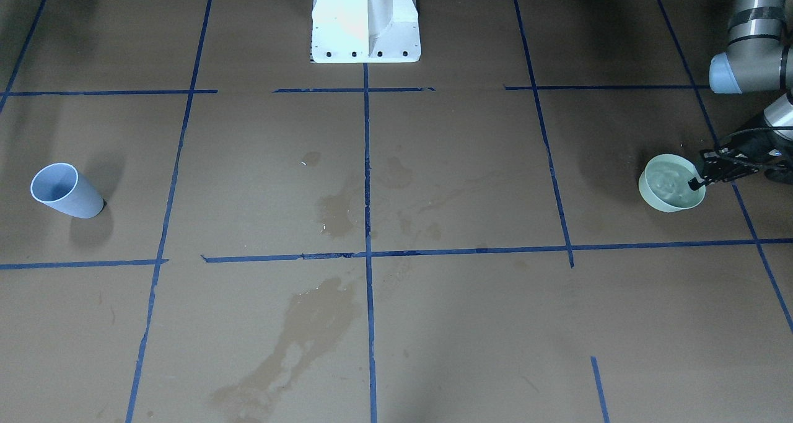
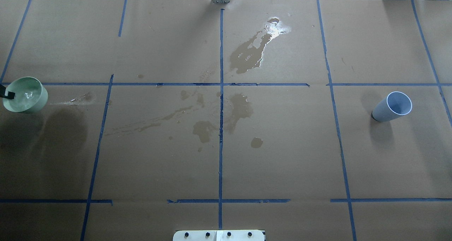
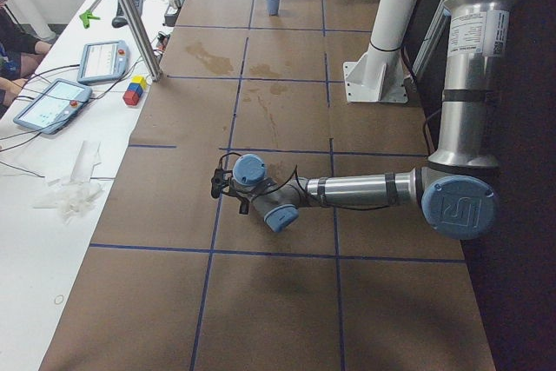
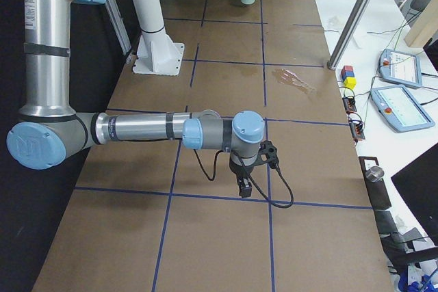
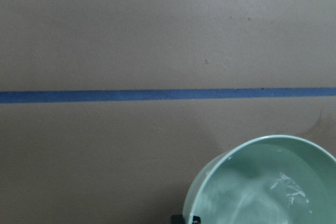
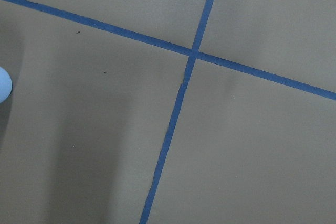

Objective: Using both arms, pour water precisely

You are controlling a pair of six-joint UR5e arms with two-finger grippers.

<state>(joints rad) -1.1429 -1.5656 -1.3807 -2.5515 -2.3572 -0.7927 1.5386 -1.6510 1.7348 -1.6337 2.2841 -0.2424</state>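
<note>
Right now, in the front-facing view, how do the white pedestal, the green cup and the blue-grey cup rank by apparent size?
1. white pedestal: clearly largest, even though it is cut off at the top edge.
2 and 3, unranked: green cup and blue-grey cup look about alike.

A brown paper-covered surface [image 2: 282,156] was marked into large squares by blue tape lines [image 2: 221,145]. Darker damp patches [image 2: 243,57] stained its middle and ran toward the far edge, where one glinted under the overhead light. Along that far edge stood a white bench [image 3: 35,241] carrying two touchscreen pendants [image 3: 102,60] and coloured blocks [image 3: 134,90]. A slanted metal post [image 3: 130,15] rose at the surface's edge.
</note>
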